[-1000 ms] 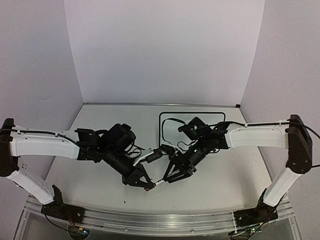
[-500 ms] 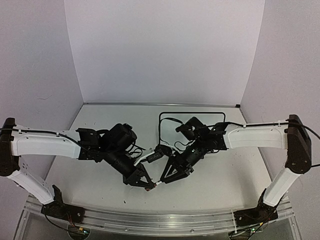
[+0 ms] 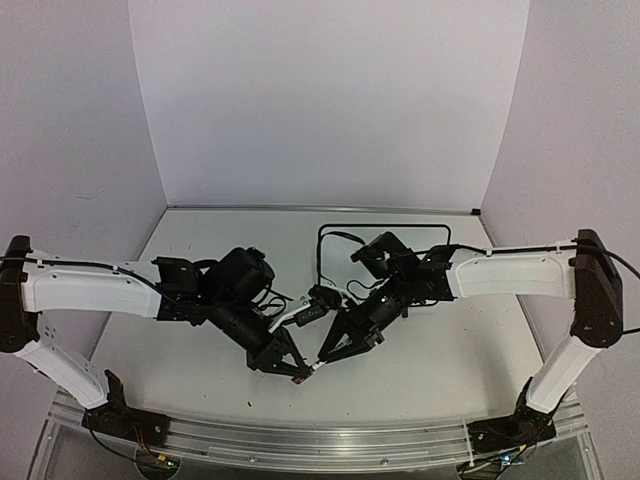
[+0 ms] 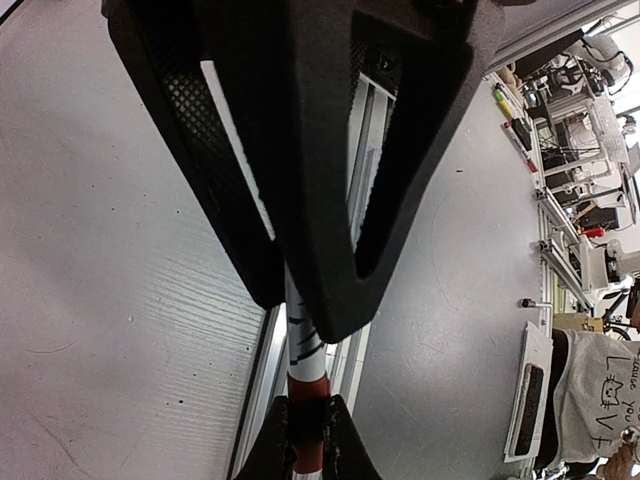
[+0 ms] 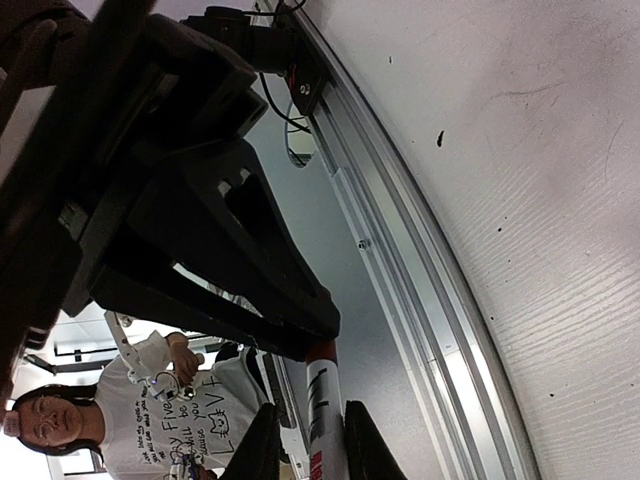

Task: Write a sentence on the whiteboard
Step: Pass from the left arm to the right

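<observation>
Both my arms meet low over the near middle of the table (image 3: pixel 450 345), just in from the metal rail (image 3: pixel 300 436) along its near edge. My left gripper (image 3: pixel 292 367) is clamped on the marker (image 3: pixel 317 366). From my left wrist I see the fingers (image 4: pixel 240 240) squeezed tight on its red end, printed side showing. My right gripper (image 3: pixel 326 352) comes in from the right, nose to nose with the left one. Its fingertips (image 4: pixel 335 445) are pressed on either side of the marker's white barrel (my right wrist shows the same pinch, barrel (image 5: pixel 322 400) running straight between the tips). So the marker bridges the two grippers, held off the tabletop. The whiteboard (image 3: pixel 320 250) lies flat farther back, right of center. Its black border peeks out beyond my right arm, which hides most of its face.
</observation>
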`<state>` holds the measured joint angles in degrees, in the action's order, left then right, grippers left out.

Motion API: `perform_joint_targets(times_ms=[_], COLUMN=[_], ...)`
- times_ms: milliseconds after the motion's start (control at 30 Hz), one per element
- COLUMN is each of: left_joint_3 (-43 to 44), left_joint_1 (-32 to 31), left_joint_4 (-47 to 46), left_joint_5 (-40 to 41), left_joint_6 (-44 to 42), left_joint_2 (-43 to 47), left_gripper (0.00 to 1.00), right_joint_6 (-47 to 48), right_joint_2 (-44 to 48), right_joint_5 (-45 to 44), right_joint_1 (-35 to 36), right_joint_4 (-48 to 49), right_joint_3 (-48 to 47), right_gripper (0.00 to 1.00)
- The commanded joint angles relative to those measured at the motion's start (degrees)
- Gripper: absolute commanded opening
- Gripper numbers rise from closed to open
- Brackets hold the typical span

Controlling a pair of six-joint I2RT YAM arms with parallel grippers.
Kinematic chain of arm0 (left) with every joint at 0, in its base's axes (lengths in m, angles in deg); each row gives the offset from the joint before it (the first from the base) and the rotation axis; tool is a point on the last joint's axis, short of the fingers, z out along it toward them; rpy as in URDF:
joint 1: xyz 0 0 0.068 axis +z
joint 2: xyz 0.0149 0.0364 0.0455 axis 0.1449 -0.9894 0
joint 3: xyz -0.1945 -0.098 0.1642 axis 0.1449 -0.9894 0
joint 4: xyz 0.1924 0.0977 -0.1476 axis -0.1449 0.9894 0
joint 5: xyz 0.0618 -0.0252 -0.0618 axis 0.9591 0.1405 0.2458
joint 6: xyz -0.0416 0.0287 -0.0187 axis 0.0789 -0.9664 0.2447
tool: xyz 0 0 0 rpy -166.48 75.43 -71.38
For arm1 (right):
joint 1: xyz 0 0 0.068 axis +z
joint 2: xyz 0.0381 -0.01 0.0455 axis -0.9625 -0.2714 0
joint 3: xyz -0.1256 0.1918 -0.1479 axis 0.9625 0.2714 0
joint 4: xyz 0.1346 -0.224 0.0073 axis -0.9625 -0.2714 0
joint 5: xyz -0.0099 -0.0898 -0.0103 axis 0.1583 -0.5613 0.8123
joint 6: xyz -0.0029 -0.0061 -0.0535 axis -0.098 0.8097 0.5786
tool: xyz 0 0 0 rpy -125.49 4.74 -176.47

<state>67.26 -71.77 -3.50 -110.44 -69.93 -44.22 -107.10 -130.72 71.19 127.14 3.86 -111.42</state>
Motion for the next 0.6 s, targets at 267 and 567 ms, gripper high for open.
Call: perform_joint_targets(times_ms=[267,567], left_joint_3=[1.5,-3.8], left_joint_1=[0.1,0.5], left_joint_4=[-1.8,-6.3], left_joint_5=[1.5,21.6], left_joint_6=[0.3,8.5], left_joint_2=[0.5,12.4], left_gripper=[0.02,0.88], right_joint_6=[1.1,-2.4], right_joint_2=[1.3,9.1], right_joint_5=[-1.1,-16.2], right_joint_1=[0.9,-1.5], right_joint_4=[2.5,10.3], right_joint_3=[0.4,3.7], right_gripper=[0.00,0.00])
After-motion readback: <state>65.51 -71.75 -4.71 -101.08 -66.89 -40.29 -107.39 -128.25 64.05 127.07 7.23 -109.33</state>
